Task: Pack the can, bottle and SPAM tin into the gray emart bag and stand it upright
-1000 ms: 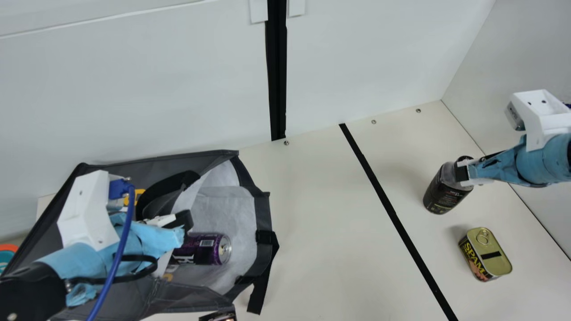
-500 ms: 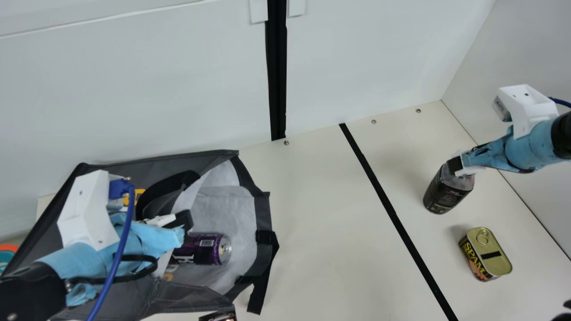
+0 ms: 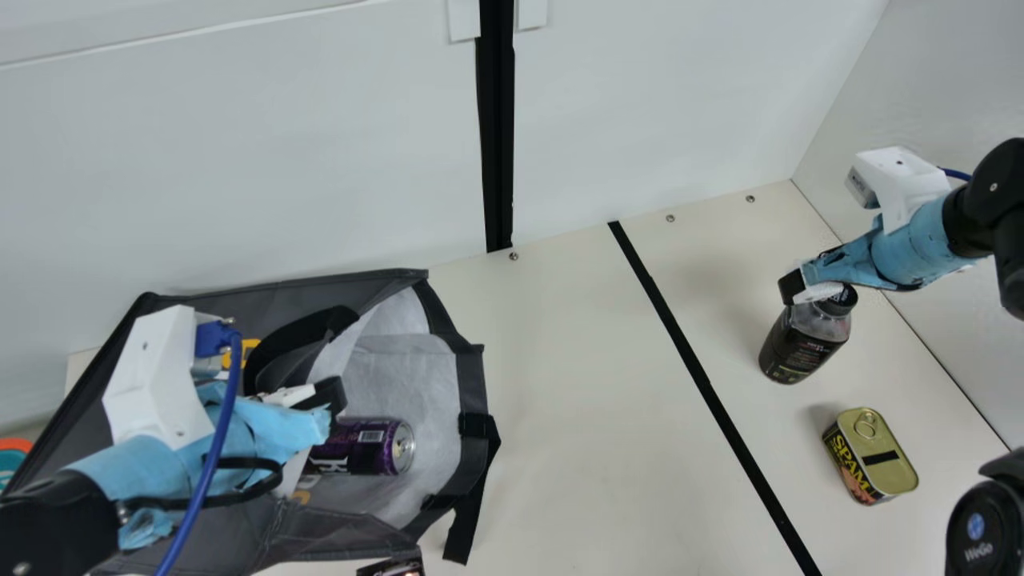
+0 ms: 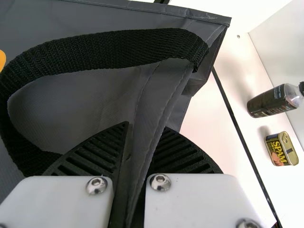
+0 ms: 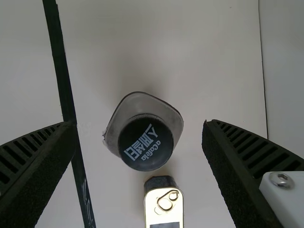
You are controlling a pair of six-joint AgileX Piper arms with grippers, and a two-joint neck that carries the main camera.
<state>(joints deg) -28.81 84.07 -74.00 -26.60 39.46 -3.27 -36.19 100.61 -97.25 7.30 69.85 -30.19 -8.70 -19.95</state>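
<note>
In the main view my left gripper (image 3: pixel 326 400) is at the gray bag (image 3: pixel 280 532). The left wrist view has my left gripper (image 4: pixel 147 142) shut on a fold of the bag's gray fabric (image 4: pixel 164 90). The purple can (image 3: pixel 364 446) lies on its side inside the bag's mouth. My right gripper (image 3: pixel 802 290) is by the top of the dark bottle (image 3: pixel 802 344), which stands on the table. From the right wrist, my right gripper (image 5: pixel 140 127) is open, its fingers on either side of the bottle cap (image 5: pixel 145 142), apart from it. The SPAM tin (image 3: pixel 876 460) stands in front of the bottle.
White walls (image 3: pixel 656 104) close off the back and right. A black tape line (image 3: pixel 704 384) crosses the table between bag and bottle. The bag's loose strap (image 3: pixel 464 528) hangs over the table. A small dark item (image 3: pixel 394 568) shows at the bottom edge.
My right gripper has moved left and slightly up across the bottle's top, uncovering its cap. More of the right arm shows. My left arm, bag and can have stayed put.
</note>
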